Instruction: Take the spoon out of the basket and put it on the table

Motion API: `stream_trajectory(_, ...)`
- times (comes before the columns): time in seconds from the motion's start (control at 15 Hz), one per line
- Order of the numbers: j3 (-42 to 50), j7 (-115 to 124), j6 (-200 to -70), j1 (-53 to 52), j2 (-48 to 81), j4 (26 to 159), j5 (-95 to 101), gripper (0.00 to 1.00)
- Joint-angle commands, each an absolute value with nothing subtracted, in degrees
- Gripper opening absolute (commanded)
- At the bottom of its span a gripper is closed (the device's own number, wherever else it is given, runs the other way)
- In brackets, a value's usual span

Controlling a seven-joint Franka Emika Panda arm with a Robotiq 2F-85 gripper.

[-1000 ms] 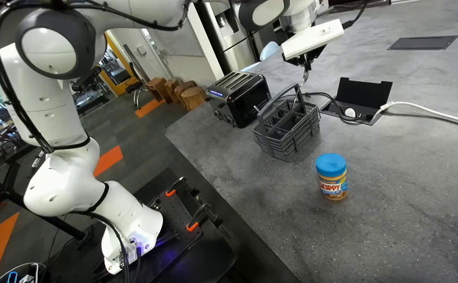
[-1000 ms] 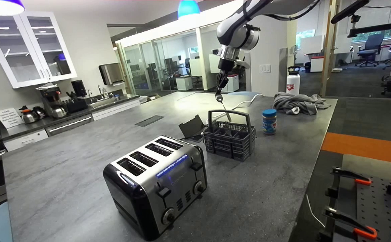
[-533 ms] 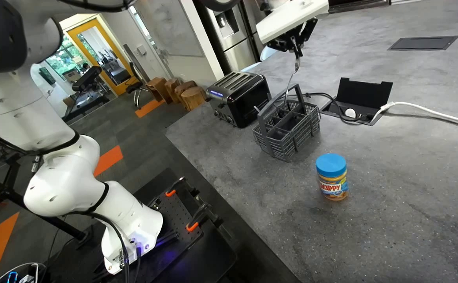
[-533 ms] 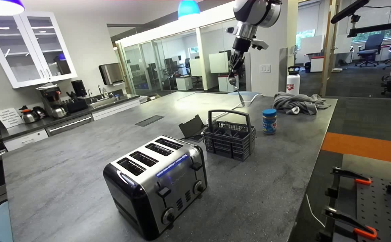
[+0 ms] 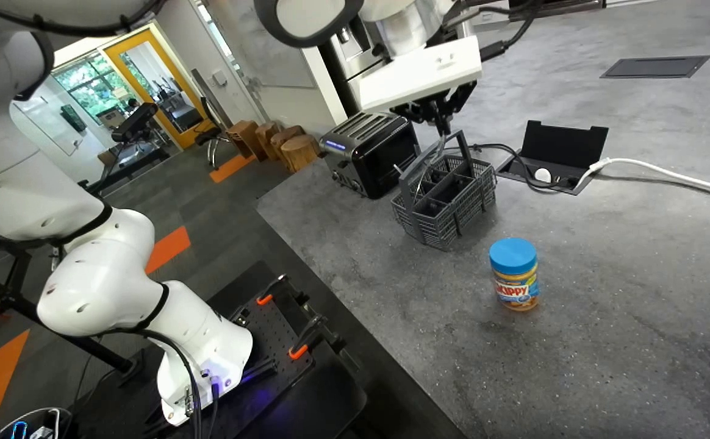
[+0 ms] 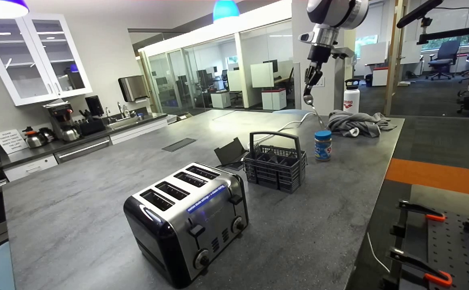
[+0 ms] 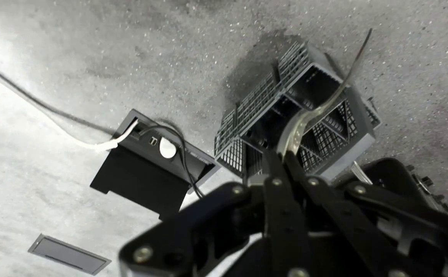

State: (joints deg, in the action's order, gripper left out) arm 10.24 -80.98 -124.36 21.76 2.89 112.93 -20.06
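The metal spoon is held by its bowl end, its long thin handle pointing down and tilted. My gripper is shut on it. In the wrist view the spoon crosses in front of the dark grey mesh basket. In an exterior view the spoon hangs in the air right of the basket, its lower end near the jar's lid. In an exterior view the gripper shows just above the basket's upright handle, and the spoon overlaps that handle. The basket stands upright on the grey table.
A toaster stands beside the basket. A blue-lidded jar stands on its other side. An open black outlet box with cables is close by. A grey cloth and a white bottle are at the far edge.
In an exterior view the gripper with the spoon has moved right. The spoon's handle has swung more tilted. Basket, jar and toaster have not moved.
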Motion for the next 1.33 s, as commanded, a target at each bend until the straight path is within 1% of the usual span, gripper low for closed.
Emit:
stream_trajectory(0.0,13.42,-81.08,-127.31,20.67,-2.57,123.10,-21.23,0.01)
stream_trajectory(0.4,17.78,-82.68,-132.92,20.98,-4.45,135.56,-32.43,0.01)
stream_trajectory(0.67,20.05,-86.60,-136.46,21.41,-3.02,140.89,-42.11,0.01)
stream_trajectory(0.93,22.11,-94.37,-137.21,22.22,-0.41,143.62,-54.19,0.01)
stream_trajectory(1.27,23.00,-98.01,-135.41,23.78,8.31,140.88,-63.07,0.01)
